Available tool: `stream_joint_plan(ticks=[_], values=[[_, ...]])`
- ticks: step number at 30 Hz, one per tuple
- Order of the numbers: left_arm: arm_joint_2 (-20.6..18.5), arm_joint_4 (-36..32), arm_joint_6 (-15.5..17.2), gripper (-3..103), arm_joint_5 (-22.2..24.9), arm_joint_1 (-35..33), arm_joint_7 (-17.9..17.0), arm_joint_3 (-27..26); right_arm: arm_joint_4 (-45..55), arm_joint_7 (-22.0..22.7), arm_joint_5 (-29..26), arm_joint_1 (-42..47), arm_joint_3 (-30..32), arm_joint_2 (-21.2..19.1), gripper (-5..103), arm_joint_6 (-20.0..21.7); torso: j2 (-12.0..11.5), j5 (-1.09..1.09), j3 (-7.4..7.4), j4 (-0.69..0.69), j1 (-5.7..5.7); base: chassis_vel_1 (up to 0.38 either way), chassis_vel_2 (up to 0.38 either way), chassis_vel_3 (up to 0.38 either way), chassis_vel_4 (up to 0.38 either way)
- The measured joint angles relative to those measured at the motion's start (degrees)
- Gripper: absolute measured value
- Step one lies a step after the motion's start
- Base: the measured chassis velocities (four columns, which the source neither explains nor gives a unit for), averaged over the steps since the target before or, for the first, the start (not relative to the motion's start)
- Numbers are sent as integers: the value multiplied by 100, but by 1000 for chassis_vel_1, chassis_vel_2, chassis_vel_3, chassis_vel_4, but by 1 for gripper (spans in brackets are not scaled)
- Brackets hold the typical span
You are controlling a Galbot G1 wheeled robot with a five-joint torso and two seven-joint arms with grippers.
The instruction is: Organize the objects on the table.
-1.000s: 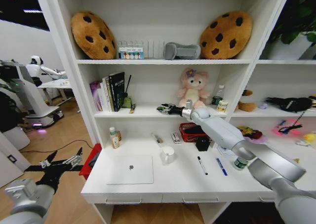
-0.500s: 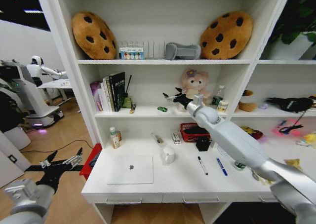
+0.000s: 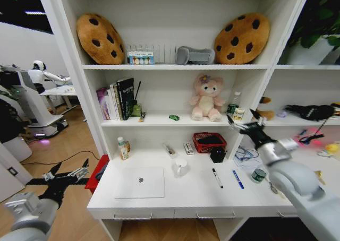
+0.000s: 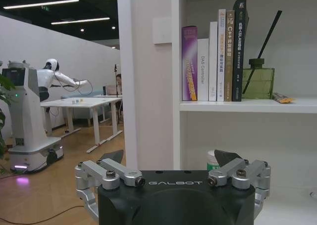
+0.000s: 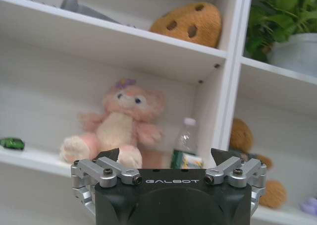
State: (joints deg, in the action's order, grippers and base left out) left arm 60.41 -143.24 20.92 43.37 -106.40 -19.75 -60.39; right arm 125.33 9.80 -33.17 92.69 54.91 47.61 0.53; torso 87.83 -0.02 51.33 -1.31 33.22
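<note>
Pulled back from the shelf, the right gripper (image 3: 245, 122) hovers, fingers apart, leaving the green toy (image 3: 174, 117) there; left gripper (image 3: 67, 173) idles open.

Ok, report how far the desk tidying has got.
Done: the tiny green toy sits on the middle shelf. In hand: nothing; the right gripper hangs open and empty above the table, the left gripper open, low beside it. Left: laptop, black marker, blue marker and green-lidded jar.
</note>
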Motion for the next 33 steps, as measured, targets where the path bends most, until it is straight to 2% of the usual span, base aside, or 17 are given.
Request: stream_joint_plan(ticks=[1,2,4,6,7,8,9,11,18,23,33], values=[[1,1,0,100,0,-1,-1,0,18,-27,128,339,126,308,100,-113,0,1,0,0,0,0,0,0,0],[1,1,0,100,0,-1,-1,0,18,-27,128,339,126,308,100,-113,0,1,0,0,0,0,0,0,0],[0,0,0,100,0,0,-1,0,113,-53,350,926,307,1020,100,-255,0,2,0,0,0,0,0,0,0],[0,0,0,100,0,-1,0,0,227,-72,455,1187,346,1458,100,-312,-1,0,0,1,1,0,0,0,0],[0,0,0,100,0,0,-1,0,510,-229,761,1825,253,2495,100,-452,0,-1,0,0,1,0,0,0,0],[0,1,0,100,0,0,-1,0,569,-275,890,1994,152,2733,100,-501,0,-1,0,0,1,0,0,0,0],[0,1,0,100,0,0,-1,0,569,-275,890,1994,152,2733,100,-501,0,-1,0,0,1,0,0,0,0],[1,1,0,100,0,-1,-2,0,606,-414,1167,2300,-105,3014,100,-677,0,-1,1,0,1,0,0,0,0],[0,0,0,100,0,-1,-2,0,604,-527,1195,2419,-280,3078,100,-774,-1,0,1,1,2,0,0,0,0],[0,1,0,100,0,-1,-2,0,457,-594,1044,2182,-249,2794,100,-714,-1,2,1,2,2,0,0,0,0],[0,0,0,100,0,-1,-2,-1,217,-512,964,1704,-507,2576,100,-496,-1,2,1,1,2,-70,-75,77,75]])
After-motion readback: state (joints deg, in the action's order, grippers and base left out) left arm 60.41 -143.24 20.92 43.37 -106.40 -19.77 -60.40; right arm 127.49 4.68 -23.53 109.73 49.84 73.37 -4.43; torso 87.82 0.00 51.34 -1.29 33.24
